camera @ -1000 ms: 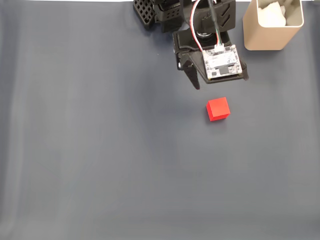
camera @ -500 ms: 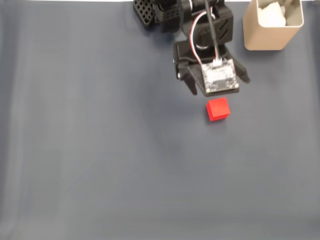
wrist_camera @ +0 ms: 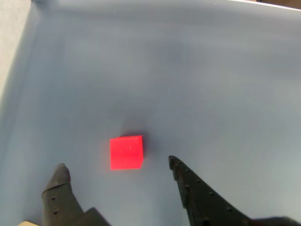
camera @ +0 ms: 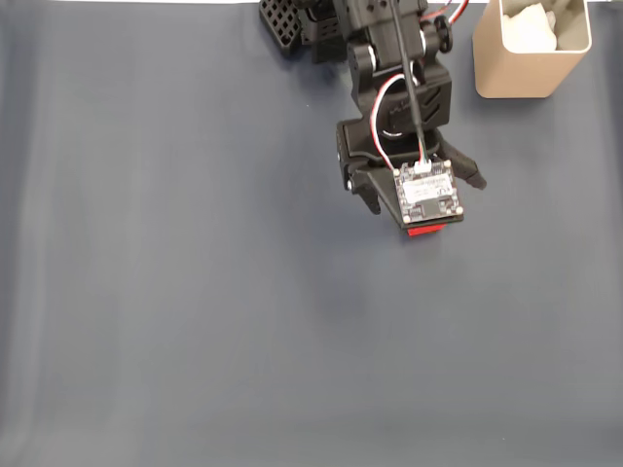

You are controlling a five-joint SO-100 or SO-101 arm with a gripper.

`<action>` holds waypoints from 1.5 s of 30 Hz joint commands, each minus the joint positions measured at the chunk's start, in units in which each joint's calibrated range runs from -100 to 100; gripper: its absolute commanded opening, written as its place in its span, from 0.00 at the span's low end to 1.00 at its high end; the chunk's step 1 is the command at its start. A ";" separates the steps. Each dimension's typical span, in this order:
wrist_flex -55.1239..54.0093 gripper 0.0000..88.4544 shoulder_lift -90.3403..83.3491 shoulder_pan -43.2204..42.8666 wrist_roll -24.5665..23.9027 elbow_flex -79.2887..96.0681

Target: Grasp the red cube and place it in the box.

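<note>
**The claw hangs over the red block**

In the wrist view, a dark finger (wrist_camera: 59, 181) pokes up at the bottom left. Just to its right, the red cube (wrist_camera: 126, 152) sits flat on the gray-blue mat (wrist_camera: 197, 75). Farther right is the other finger, long and black. The gripper (wrist_camera: 115, 167) is spread wide, and the cube lies a little past the gap between the two tips, touching neither.

In the fixed view, the black arm (camera: 394, 68) reaches down from the top middle. A small white board (camera: 426, 193) on it hides most of the cube, with just a red sliver peeking out under it. At the top right stands the box (camera: 531, 53), well apart from the cube, with something white inside.
</note>
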 commanded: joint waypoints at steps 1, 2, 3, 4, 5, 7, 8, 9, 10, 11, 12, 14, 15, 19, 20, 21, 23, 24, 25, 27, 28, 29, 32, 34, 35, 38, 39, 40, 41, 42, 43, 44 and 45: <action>-1.77 0.56 1.48 0.25 0.29 -2.78; -2.02 0.56 1.92 0.18 0.29 -2.69; -2.18 0.56 2.35 0.11 0.29 -2.60; -2.26 0.56 2.78 -0.03 0.29 -2.60; -2.51 0.56 3.21 -0.10 0.24 -2.41; -2.92 0.56 3.99 -0.32 0.20 -2.14; -3.00 0.56 4.34 -0.32 0.10 -2.05; -3.08 0.56 4.69 -0.39 0.05 -1.87; -3.41 0.56 5.03 -0.46 0.05 -1.59; -4.07 0.56 5.29 -0.46 0.05 -1.05; -4.64 0.56 5.46 -0.53 0.05 -0.68; -5.63 0.56 6.16 -0.74 0.00 -0.14; -6.04 0.56 6.50 -0.89 -0.05 0.05; -7.11 0.56 7.71 -1.38 -0.29 0.05; -7.35 0.56 7.97 -1.45 -0.29 0.05; -7.52 0.56 8.15 -1.52 -0.29 0.05; -7.93 0.56 8.49 -1.67 -0.20 -0.14; -8.01 0.56 8.67 -1.74 -0.15 -0.32; -8.25 0.56 8.84 -1.74 -0.10 -0.41; -8.75 0.56 9.27 -1.88 -0.05 -0.41; -8.91 0.56 9.45 -1.95 0.00 -0.50; -9.07 0.56 9.71 -1.95 0.00 -0.50; -9.49 0.56 10.22 -2.16 0.00 -0.50; -9.90 0.56 10.57 -2.38 0.00 -0.50; -10.14 0.56 10.74 -2.45 0.00 -0.50; -10.47 0.56 11.26 -2.66 0.00 -0.59; -10.47 0.56 11.44 -2.73 0.00 -0.59; -10.47 0.56 11.70 -2.87 0.00 -0.68; -10.47 0.56 11.87 -2.94 -0.10 -0.77; -10.47 0.56 12.04 -3.02 -0.15 -0.86; -10.47 0.56 12.04 -3.09 -0.20 -0.86; -10.55 0.56 12.21 -3.23 -0.24 -0.86; -10.55 0.56 12.30 -3.30 -0.29 -0.86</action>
